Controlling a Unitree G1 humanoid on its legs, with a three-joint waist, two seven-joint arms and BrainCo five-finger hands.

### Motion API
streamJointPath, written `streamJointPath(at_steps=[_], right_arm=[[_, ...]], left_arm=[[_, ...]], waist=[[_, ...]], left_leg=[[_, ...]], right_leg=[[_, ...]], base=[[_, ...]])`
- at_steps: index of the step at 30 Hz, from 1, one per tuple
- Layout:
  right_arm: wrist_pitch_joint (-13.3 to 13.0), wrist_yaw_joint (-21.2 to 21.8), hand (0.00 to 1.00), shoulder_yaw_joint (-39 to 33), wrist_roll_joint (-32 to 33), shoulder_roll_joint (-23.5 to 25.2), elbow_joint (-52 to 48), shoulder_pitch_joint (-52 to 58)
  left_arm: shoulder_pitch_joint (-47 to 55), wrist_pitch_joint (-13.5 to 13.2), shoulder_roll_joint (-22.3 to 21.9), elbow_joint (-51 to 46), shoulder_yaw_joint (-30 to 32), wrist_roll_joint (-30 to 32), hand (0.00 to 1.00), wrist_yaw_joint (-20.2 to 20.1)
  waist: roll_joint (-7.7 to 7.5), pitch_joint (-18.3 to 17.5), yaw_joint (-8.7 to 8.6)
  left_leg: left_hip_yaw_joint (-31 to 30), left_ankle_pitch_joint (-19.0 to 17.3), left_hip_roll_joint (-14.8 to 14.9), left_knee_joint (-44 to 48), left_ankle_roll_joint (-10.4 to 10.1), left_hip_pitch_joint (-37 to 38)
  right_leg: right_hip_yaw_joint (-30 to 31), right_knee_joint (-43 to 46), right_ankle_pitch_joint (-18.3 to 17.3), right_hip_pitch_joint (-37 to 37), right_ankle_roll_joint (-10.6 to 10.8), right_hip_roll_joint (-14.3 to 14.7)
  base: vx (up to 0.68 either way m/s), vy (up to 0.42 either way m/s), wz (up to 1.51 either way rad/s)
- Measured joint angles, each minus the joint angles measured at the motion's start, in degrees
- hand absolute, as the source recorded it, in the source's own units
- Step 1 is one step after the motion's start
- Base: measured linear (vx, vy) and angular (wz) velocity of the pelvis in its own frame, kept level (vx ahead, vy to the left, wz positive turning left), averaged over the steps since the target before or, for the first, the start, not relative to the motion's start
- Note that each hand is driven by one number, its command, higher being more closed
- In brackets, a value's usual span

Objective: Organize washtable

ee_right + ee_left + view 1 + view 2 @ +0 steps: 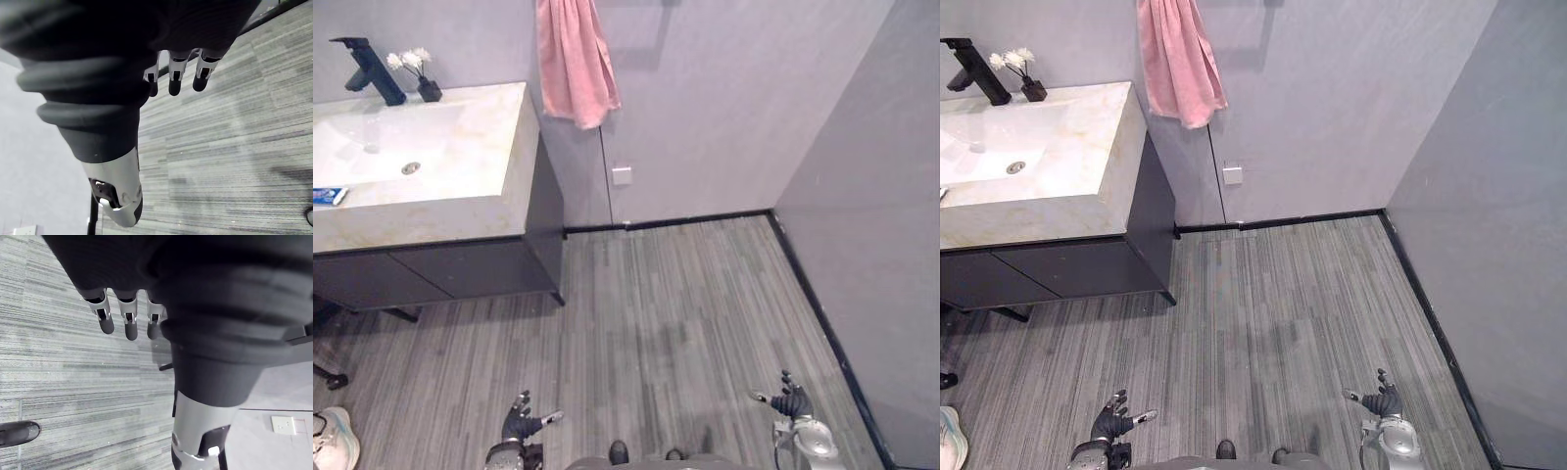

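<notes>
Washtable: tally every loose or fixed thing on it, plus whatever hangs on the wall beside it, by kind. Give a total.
Black faucet: 1
Dark vase of white flowers: 1
Blue and white item at the counter's edge: 1
Pink towel on the wall: 1
Total: 4

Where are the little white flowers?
In the left eye view, upper left, the white flowers stand in a small dark vase at the back of the washtable, just right of the black faucet.
</notes>
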Motion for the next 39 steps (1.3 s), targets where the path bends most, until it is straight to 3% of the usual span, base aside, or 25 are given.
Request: streamJointPath(at_steps=[2, 5, 6, 7, 8, 10, 12, 14, 15, 16, 17, 18, 19, 20, 21, 24, 26, 29, 31, 32, 33, 34, 37, 38, 39], right_arm=[[0.0, -0.1, 0.0, 0.0, 0.5, 0.0, 0.0, -0.1], [0.2, -0.2, 0.0, 0.0, 0.5, 0.2, 0.2, -0.7], [0.4, -0.2, 0.0, 0.1, 1.2, 0.7, 0.2, -1.0], [0.5, -0.2, 0.0, 0.1, 1.6, 1.0, 0.1, -0.9], [1.0, -0.1, 0.0, 0.4, 1.7, 1.5, 0.2, -0.8], [1.1, -0.1, 0.0, 1.4, 1.8, 1.2, 0.3, -0.8], [1.1, -0.1, 0.0, 2.4, 2.1, 0.9, 0.2, -1.4], [1.0, -0.1, 0.0, 2.7, 2.2, 0.7, 0.1, -2.1], [1.0, -0.1, 0.0, 2.9, 2.2, 0.7, -0.1, -2.1], [0.9, -0.1, 0.0, 3.7, 2.2, 0.5, -0.2, -1.9], [0.9, -0.1, 0.0, 4.0, 2.2, 0.4, -0.2, -1.3], [1.0, 0.0, 0.0, 4.0, 2.2, -0.1, -0.1, -1.7], [1.0, 0.0, 0.0, 4.0, 2.2, 0.0, -0.5, -1.9], [1.0, 0.1, 0.0, 4.5, 2.2, -0.1, -1.3, -2.1], [1.0, 0.2, 0.0, 5.1, 2.2, 0.0, -1.9, -1.8], [0.7, 0.0, 0.0, 6.3, 2.6, 1.6, -3.0, -1.5], [0.0, -0.1, 0.0, 5.9, 2.8, 1.8, -3.9, -1.8], [-0.1, -0.2, 0.0, 4.4, 3.0, 1.9, -3.8, -2.8], [0.0, -0.5, 0.0, 3.3, 3.3, 1.2, -3.4, -2.2], [0.1, -1.1, 0.0, 3.3, 3.3, 0.7, -2.3, -1.1], [0.3, -1.2, 0.0, 3.3, 3.3, 0.8, -1.5, -0.8], [0.8, -1.3, 0.0, 3.5, 3.3, 1.5, -0.9, -0.6], [1.2, -1.2, 0.0, 3.3, 2.8, 1.7, 0.6, -0.6], [1.3, -1.1, 0.0, 3.3, 2.3, 2.4, 0.7, -0.4], [1.3, -1.0, 0.0, 3.4, 2.0, 2.8, 0.7, -0.3]], left_arm=[[0.0, 0.0, -0.2, -1.2, 0.0, 0.0, 0.0, 0.0], [-0.1, 0.0, -0.3, -2.3, -0.3, 0.0, 0.0, 0.2], [-0.4, 0.0, -0.2, -2.9, -0.8, -0.1, 0.0, 0.3], [-0.5, 0.0, 0.1, -2.9, -1.3, -0.1, 0.0, 0.5], [-1.4, 0.1, 1.1, -2.9, -2.6, -0.1, 0.0, 0.8], [-2.8, 0.1, 1.5, -2.9, -2.8, -0.2, 0.0, 1.3], [-5.0, 0.0, 1.8, -2.9, -2.8, -0.5, 0.0, 1.5], [-7.3, -0.1, 1.7, -3.4, -2.9, -0.6, 0.0, 1.7], [-7.7, -0.3, 1.7, -3.5, -2.9, -0.6, 0.0, 2.1], [-7.7, -0.5, 1.9, -3.8, -2.9, -0.6, 0.0, 2.5], [-7.5, -0.5, 2.1, -3.7, -2.9, -0.6, 0.0, 2.5], [-7.4, -0.5, 1.1, -3.3, -2.8, -0.6, 0.0, 2.4], [-7.3, -0.5, 1.0, -3.3, -2.8, -0.6, 0.0, 2.4], [-7.6, -0.5, 0.5, -3.3, -2.6, -0.6, 0.0, 2.4], [-7.3, -0.5, -0.5, -3.4, -1.8, -0.7, 0.0, 2.4], [-6.1, -0.5, -1.6, -4.3, -1.7, -2.2, 0.0, 2.4], [-6.2, -0.5, -2.4, -5.3, -1.7, -2.3, 0.0, 2.4], [-6.4, -0.5, -3.0, -5.5, -1.7, -2.7, 0.0, 2.4], [-6.4, -0.4, -3.9, -5.3, -1.8, -2.7, 0.0, 2.4], [-6.3, -0.4, -4.0, -5.2, -1.9, -2.7, 0.0, 2.5], [-6.0, -0.4, -3.7, -5.1, -1.8, -2.7, 0.0, 2.5], [-6.1, -0.4, -2.9, -5.0, -1.7, -2.6, 0.0, 2.5], [-7.0, -0.4, -3.0, -4.2, -1.7, -2.6, 0.0, 2.5], [-6.4, -0.2, -2.3, -3.5, -1.7, -2.5, 0.0, 2.6], [-6.4, 0.1, -1.9, -3.0, -1.8, -2.5, 0.0, 2.6]], waist=[[0.15, 0.1, 0.19], [0.33, 0.4, 0.52], [0.54, 1.1, 1.29], [0.61, 1.4, 1.27], [0.26, 1.9, 1.14], [0.49, 2.3, 0.54], [1.19, 3.4, -0.44], [1.6, 4.1, -1.02], [1.95, 4.3, -1.21], [0.51, 4.0, -1.74], [-0.11, 4.0, -1.97], [1.59, 3.9, -1.83], [1.69, 3.8, -1.87], [2.22, 4.3, -2.07], [2.7, 4.9, -1.83], [1.14, 5.9, 0.34], [0.39, 6.1, 1.49], [0.31, 6.5, 2.13], [1.3, 6.4, 2.33], [2.22, 5.9, 2.4], [1.98, 5.5, 2.87], [0.33, 4.9, 2.76], [-0.49, 5.0, 2.88], [-1.12, 5.3, 2.63], [-1.13, 5.4, 2.46]], left_leg=[[0.6, -2.3, 0.0, 2.6, 0.4, -1.3], [1.5, -7.3, 0.0, 8.7, 1.1, -4.0], [1.8, -8.9, 0.1, 10.1, 1.9, -3.5], [1.7, -9.6, -0.1, 10.2, 2.2, -2.6], [1.2, -10.2, -0.3, 10.6, 3.0, -0.5], [-0.7, -11.0, -0.1, 9.4, 3.0, 2.4], [-2.9, -11.4, 1.0, 7.8, 2.7, 5.0], [-4.9, -12.4, 3.4, 7.1, 1.3, 7.1], [-5.7, -12.9, 4.1, 7.1, 0.3, 7.7], [-6.4, -14.2, 4.1, 7.6, -1.8, 9.1], [-7.1, -15.2, 4.2, 8.2, -3.6, 10.5], [-7.2, -15.1, 6.3, 11.9, -5.0, 9.6], [-7.3, -14.2, 6.5, 15.2, -6.5, 8.1], [-7.1, -11.0, 7.1, 25.6, -7.5, 3.9], [-6.9, -3.1, 8.2, 39.4, -7.4, -1.1], [-3.8, -7.2, 11.4, 57.1, -5.8, -9.7], [-1.3, -9.4, 11.1, 52.9, -4.5, -15.2], [-1.0, -9.4, 7.8, 32.6, -5.1, -21.2], [-1.5, -5.0, 6.4, 18.8, -5.4, -21.1], [-2.7, 2.0, 5.9, 15.7, -3.8, -20.5], [-2.9, 5.2, 5.7, 16.0, -2.8, -19.9], [-2.3, 3.1, 3.4, 17.5, -0.9, -19.8], [-1.0, -1.0, 1.3, 18.9, 1.1, -17.6], [-0.9, -2.6, 0.3, 17.3, 2.0, -13.1], [-1.1, -3.7, -0.1, 16.3, 2.6, -9.6]], right_leg=[[0.3, 1.1, -1.3, -1.0, 0.7, -0.2], [-0.2, 12.1, -7.2, -5.7, 5.2, -1.4], [-1.2, 24.8, -8.6, -10.7, 6.8, -2.1], [-2.2, 31.1, -8.8, -13.5, 6.9, -2.7], [-3.8, 38.7, -10.5, -16.9, 5.2, -3.8], [-6.6, 40.8, -12.5, -20.2, 3.7, -4.5], [-8.0, 37.1, -12.4, -23.5, 3.2, -4.2], [-8.1, 28.7, -9.4, -27.3, 2.5, -2.5], [-8.0, 24.2, -6.1, -28.6, 2.0, -2.0], [-7.1, 18.8, -0.1, -28.9, 1.1, -2.3], [-6.6, 19.2, 7.6, -28.6, -1.6, -2.6], [-8.0, 22.3, 4.9, -28.7, -3.3, -1.8], [-8.1, 22.4, 3.2, -28.2, -3.3, -1.6], [-9.1, 21.5, 1.5, -25.9, -4.1, -1.0], [-9.4, 18.8, 0.2, -20.8, -5.0, 0.3], [-7.8, 12.0, -0.9, -7.1, -6.7, 2.1], [-6.9, 7.9, -1.0, -2.1, -6.8, 1.7], [-5.2, 3.7, -2.9, 2.7, -4.5, 0.1], [-4.7, 2.9, -5.4, 5.7, -2.9, 0.0], [-4.2, 3.3, -7.7, 7.4, -1.6, 0.1], [-3.4, 3.9, -8.8, 7.9, -1.0, -0.4], [-2.8, 6.2, -10.5, 8.0, 0.2, -2.9], [-1.3, 23.5, -10.1, 1.6, 2.1, -5.4], [-0.4, 37.3, -7.6, -3.0, 7.4, -7.1], [-0.2, 44.4, -9.4, -5.3, 6.7, -7.6]], base=[[0.05, 0.032, -0.15], [0.11, 0.055, -0.16], [0.11, 0.066, -0.19], [0.24, 0.066, -0.04], [0.25, 0.033, 0.18], [0.38, 0.011, 0.45], [0.4, -0.043, 0.65], [0.44, -0.091, 0.57], [0.49, -0.12, 0.62], [0.55, -0.163, 0.63], [0.69, -0.221, 0.43], [0.56, -0.206, 0.24], [0.56, -0.226, 0.19], [0.56, -0.24, 0.25], [0.58, -0.243, 0.18], [0.59, -0.192, -0.1], [0.46, -0.107, -0.28], [0.47, -0.011, -0.35], [0.43, 0.121, -0.31], [0.37, 0.167, -0.23], [0.48, 0.21, -0.21], [0.52, 0.183, -0.04], [0.59, 0.202, 0.04], [0.48, 0.127, 0.08], [0.48, 0.127, 0.11]])
